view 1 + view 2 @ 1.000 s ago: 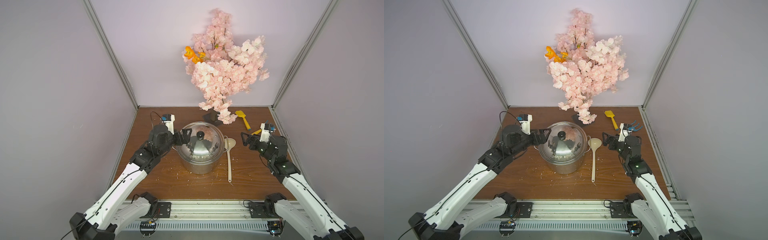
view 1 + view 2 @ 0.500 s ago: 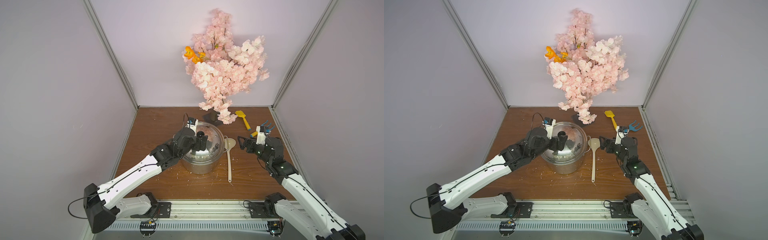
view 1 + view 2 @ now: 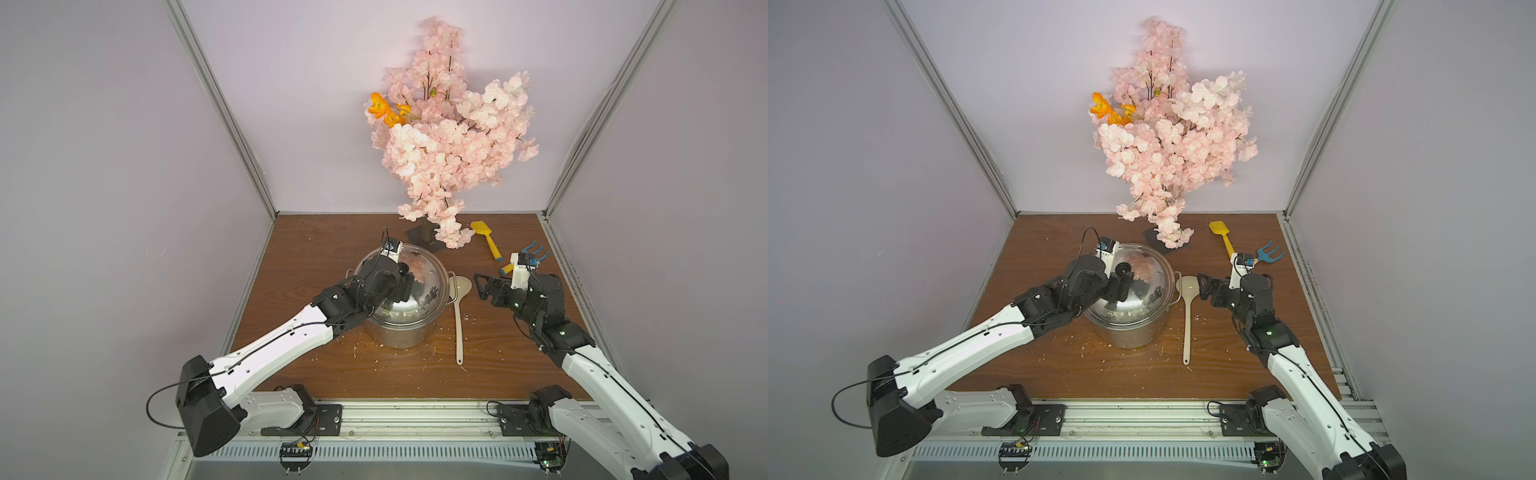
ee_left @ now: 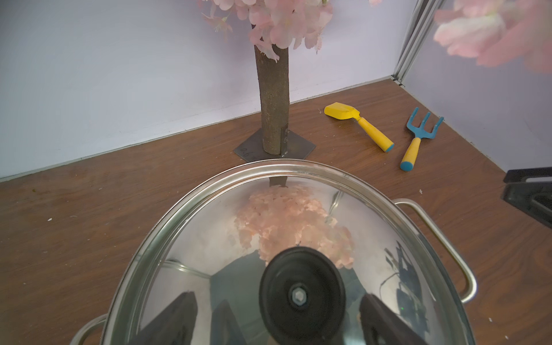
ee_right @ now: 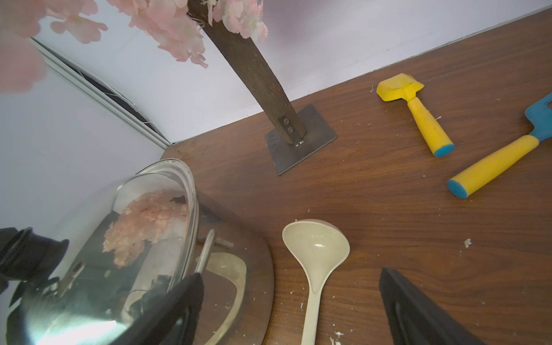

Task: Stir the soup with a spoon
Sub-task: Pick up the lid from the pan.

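Starting with the left arm (image 3: 282,340): stretched long and low over the brown wooden surface (image 3: 415,378), wrist dipped above the large stainless steel pot with loop handles (image 3: 399,336). Straddling the black round knob (image 4: 300,294) of the domed mirror-bright lid (image 4: 298,209) with the left tool (image 4: 276,301): jaws apart, a gap on either side, not gripping. Lid on, so no sight of any soup. Over to the right arm (image 3: 602,382): elbow raised, forearm angled inward, right tool (image 3: 481,286) spread wide and empty, hovering near the bowl of the long cream-white plastic ladle (image 3: 458,320). Flat on the surface, that ladle, just beside the pot, handle pointing back toward the robot's base. Faint scrawl on the dark metal base plate (image 4: 301,148) of the pink blossom tree (image 3: 449,137), too small to read.
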Controlling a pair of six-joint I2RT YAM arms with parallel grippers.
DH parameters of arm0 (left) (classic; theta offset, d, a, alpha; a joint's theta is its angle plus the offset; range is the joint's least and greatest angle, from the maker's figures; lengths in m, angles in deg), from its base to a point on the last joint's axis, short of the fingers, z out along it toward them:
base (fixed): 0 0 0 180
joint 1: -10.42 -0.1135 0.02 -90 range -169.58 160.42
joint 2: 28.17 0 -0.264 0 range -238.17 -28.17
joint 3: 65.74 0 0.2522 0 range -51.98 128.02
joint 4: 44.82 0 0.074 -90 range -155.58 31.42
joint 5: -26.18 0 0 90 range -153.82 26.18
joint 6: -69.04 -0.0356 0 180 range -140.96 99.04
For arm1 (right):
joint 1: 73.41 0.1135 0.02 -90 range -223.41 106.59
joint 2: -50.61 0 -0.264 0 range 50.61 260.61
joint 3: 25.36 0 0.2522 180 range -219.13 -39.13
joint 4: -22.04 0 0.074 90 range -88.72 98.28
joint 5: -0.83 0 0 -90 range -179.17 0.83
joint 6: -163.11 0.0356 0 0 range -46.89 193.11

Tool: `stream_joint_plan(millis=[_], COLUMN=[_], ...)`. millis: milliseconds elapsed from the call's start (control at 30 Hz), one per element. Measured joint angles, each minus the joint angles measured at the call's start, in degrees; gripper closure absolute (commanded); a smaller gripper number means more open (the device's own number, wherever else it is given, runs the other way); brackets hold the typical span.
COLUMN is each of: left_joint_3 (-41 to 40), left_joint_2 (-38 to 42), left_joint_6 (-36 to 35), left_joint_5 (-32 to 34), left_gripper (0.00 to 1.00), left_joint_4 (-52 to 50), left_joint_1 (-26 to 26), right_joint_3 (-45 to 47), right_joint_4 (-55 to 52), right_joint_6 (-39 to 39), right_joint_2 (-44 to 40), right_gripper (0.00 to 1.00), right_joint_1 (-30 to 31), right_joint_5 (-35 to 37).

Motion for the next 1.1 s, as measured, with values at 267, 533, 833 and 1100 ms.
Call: stream_joint_plan(millis=[267, 533, 833, 1100], left_joint_3=[0.0, -0.02, -0.04, -0.04], left_joint_2=[-1.27, -1.14, -0.79, -0.79], left_joint_6=[-0.2, -0.11, 0.0, 0.02], left_joint_5=[-0.42, -0.61, -1.46, -1.62], left_gripper=[0.3, 0.47, 0.59, 0.61], left_joint_4=[0.52, 1.55, 2.16, 2.38], left_joint_1=[0.07, 0.11, 0.22, 0.22], right_joint_3=[0.0, 0.42, 0.55, 1.27], right_joint_4=[-0.11, -0.26, -0.15, -0.02], right_joint_6=[-0.04, -0.04, -0.04, -0.02], right_joint_2=[-0.52, -1.03, -1.66, -2.08], right_gripper=[0.02, 0.02, 0.01, 0.01], right_joint_1=[0.0, 0.0, 0.0, 0.0], right_joint_5=[0.24, 0.48, 0.68, 0.87])
